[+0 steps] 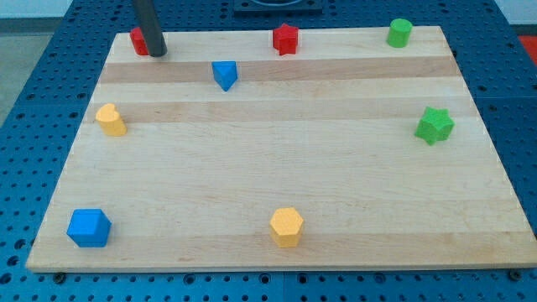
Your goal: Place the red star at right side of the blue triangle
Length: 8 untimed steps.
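Observation:
The red star (285, 39) sits near the view's top edge of the wooden board (277, 176), a little right of centre. The blue triangle (224, 75) lies below and to the left of it, apart from it. My tip (158, 53) is at the board's top left, touching or just in front of a red block (138, 41) that it partly hides. The tip is well left of the blue triangle and far left of the red star.
A green cylinder (399, 33) stands at the top right. A green star (435, 125) is at the right edge. A yellow block (110, 120) is at the left. A blue cube (89, 227) is at bottom left. A yellow hexagon (286, 226) is at bottom centre.

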Tool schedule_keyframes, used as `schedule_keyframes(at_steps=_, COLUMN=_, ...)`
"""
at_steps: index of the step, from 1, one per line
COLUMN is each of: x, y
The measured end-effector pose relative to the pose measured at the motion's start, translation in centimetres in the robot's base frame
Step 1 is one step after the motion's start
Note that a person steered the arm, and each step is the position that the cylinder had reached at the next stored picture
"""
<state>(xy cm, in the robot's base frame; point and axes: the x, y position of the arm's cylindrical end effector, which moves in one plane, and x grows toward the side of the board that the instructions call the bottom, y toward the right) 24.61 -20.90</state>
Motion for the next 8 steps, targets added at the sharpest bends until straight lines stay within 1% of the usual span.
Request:
schedule_keyframes(at_steps=1, x=0.0, y=0.1)
schedule_keyframes(at_steps=2, x=-0.1, y=1.8)
schedule_keyframes(at_steps=5, x=-4.2, y=14.8)
schedule_keyframes(at_steps=6, x=-4.6, y=19.1)
schedule_keyframes(at_steps=8, x=-4.8, y=21.7)
